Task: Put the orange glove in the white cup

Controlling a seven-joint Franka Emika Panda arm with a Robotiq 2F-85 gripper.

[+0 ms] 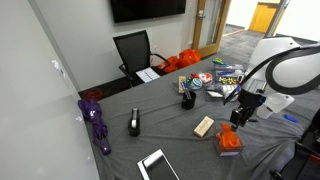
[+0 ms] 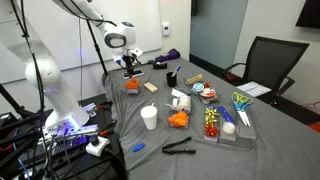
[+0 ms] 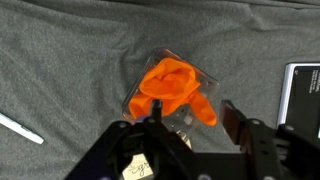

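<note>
The orange glove [image 3: 172, 88] lies crumpled in a clear plastic container on the grey tablecloth. It also shows in both exterior views [image 1: 230, 142] [image 2: 131, 87]. My gripper [image 3: 193, 115] is open and hovers just above the glove, one finger on each side of its lower end, holding nothing. The gripper shows above the glove in both exterior views [image 1: 238, 115] [image 2: 129, 72]. The white cup [image 2: 150, 117] stands upright near the table's front edge, well away from the glove. I cannot see it in the wrist view.
A black tablet [image 3: 303, 95] lies beside the container, and a white pen [image 3: 20, 128] is on the other side. Another orange item [image 2: 178, 120] sits by the white cup. A tray of small items [image 2: 225, 120], a black cup [image 1: 187, 98] and a purple umbrella [image 1: 96, 122] are on the table.
</note>
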